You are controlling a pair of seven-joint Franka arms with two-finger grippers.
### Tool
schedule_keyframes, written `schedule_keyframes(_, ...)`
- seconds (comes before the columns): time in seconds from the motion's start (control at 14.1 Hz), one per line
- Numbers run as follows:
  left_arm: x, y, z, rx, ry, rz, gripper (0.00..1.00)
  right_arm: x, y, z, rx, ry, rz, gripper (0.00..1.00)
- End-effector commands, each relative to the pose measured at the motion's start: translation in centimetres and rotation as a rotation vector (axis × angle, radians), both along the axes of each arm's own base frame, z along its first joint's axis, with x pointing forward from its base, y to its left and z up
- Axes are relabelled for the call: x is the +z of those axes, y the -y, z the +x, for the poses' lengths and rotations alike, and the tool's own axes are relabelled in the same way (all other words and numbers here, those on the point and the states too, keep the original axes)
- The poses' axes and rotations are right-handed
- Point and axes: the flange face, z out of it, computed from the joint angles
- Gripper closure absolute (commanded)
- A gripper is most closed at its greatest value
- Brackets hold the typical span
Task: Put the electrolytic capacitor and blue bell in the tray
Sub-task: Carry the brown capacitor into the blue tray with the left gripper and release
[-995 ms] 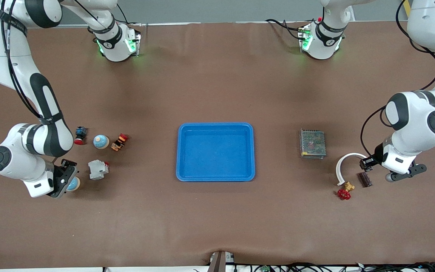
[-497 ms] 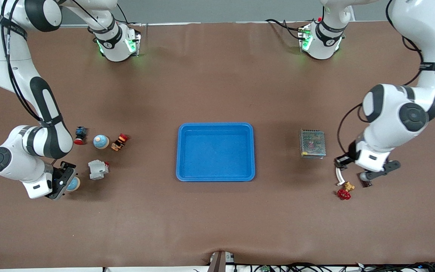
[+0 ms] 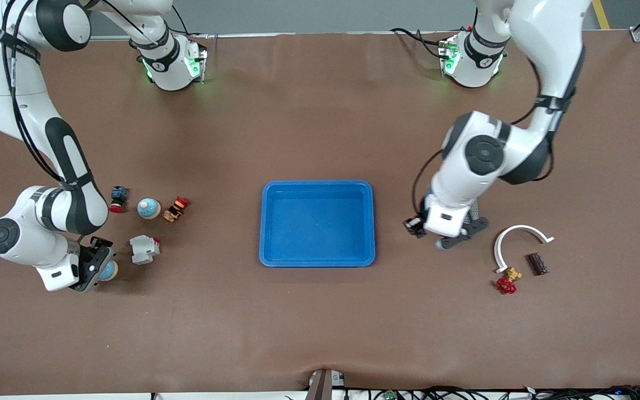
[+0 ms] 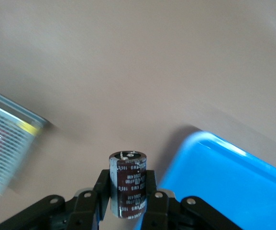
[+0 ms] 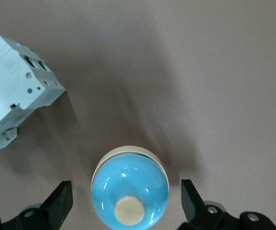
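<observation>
Transport step: left tool (image 4: 128, 203) clamped on electrolytic capacitor (image 4: 127, 184), tray (image 3: 271, 222) at its nine o'clock; right tool (image 5: 126, 203) apart astride blue bell (image 5: 129, 187); next, release over tray.

On my left wrist feed, the left claw (image 4: 127, 201) pinches a dark brown electrolytic capacitor (image 4: 127, 187) upright between its fingers (image 4: 102, 191). It hangs over the bare brown worktop (image 4: 142, 62), with the blue tray (image 4: 233, 187) and the grey mesh box (image 4: 6, 143) flanking it.
</observation>
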Motion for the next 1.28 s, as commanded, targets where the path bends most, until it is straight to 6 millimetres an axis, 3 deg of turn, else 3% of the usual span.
schedule_keyframes(0.0, -1.0, 4.9, 0.3, 0.030, -0.014, -0.023, 1.00, -0.5, 0.4, -0.2, 0.006, 0.009, 0.013, 0.00)
schedule_keyframes(0.36, -6.1, 13.6, -2.0, 0.057, -0.059, -0.039, 1.00, -1.3, 0.8, -0.4, -0.001, 0.007, 0.017, 0.00)
schedule_keyframes(0.71, -11.2, 16.2, -3.8, 0.042, -0.080, -0.002, 1.00, -1.4, 0.8, -0.4, -0.002, 0.005, 0.017, 0.00)
schedule_keyframes(0.78, -11.7, 16.4, -4.1, 0.036, -0.081, 0.007, 1.00, -1.4, 0.6, -0.4, -0.003, 0.006, 0.020, 0.10)
schedule_keyframes(0.85, -12.1, 16.4, -4.3, 0.034, -0.086, 0.011, 0.92, -1.4, 0.6, -0.4, -0.001, 0.006, 0.019, 0.23)
schedule_keyframes(0.92, -12.3, 16.3, -4.2, 0.036, -0.088, 0.012, 0.72, -1.4, 0.6, -0.4, -0.003, 0.006, 0.020, 0.33)
schedule_keyframes(0.99, -12.7, 16.4, -4.3, 0.033, -0.092, 0.015, 0.39, -1.4, 0.6, -0.4, -0.003, 0.006, 0.020, 0.41)
schedule_keyframes(1.07, -12.6, 16.1, -4.1, 0.038, -0.088, 0.016, 0.00, -1.5, 0.6, -0.4, -0.003, 0.004, 0.020, 0.49)
schedule_keyframes(1.21, -11.9, 16.0, -3.8, 0.034, -0.078, 0.013, 0.00, -1.7, 0.7, -0.5, -0.006, 0.001, 0.021, 0.65)
